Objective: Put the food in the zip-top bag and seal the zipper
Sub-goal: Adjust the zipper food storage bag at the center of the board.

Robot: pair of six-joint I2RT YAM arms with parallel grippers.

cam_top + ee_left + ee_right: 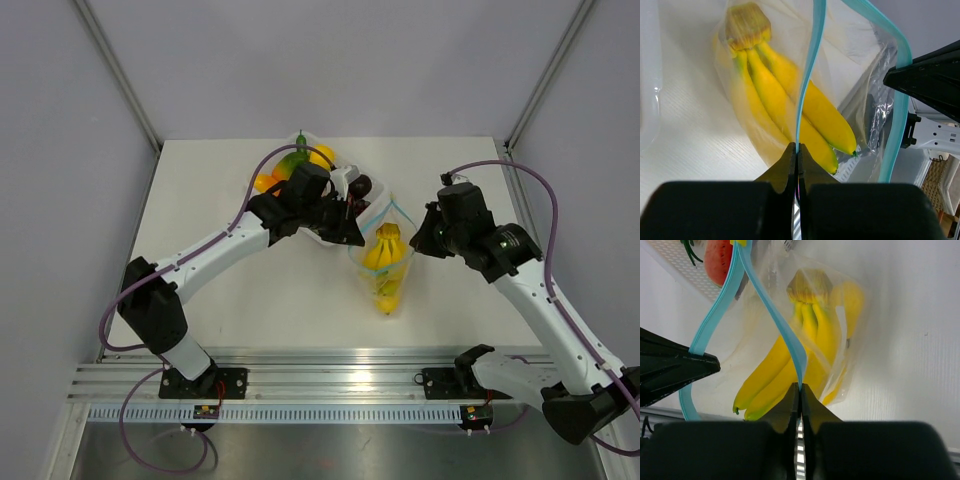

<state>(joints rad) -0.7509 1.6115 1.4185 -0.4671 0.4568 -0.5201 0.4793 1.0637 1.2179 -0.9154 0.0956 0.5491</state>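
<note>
The black left gripper (797,150) and right gripper (800,389) each clamp the light-blue zipper strip (809,70) of the clear crinkly plastic bag (402,235) (yellow toy bananas (386,260) inside), which rests on the white table (290,295) between them.

No word, brand, number or sign can be read in any of the three views. In the top view the lower-left plate (207,410) and the lower-right plate (478,418), one at the foot of each arm near the bottom of the frame, carry tiny orange-red marks that may be labels or lamps, but they are too small to make out. In both wrist views the zip-top bag (867,75), its zipper (809,65) and the bananas (790,95) show only plain surfaces.
</note>
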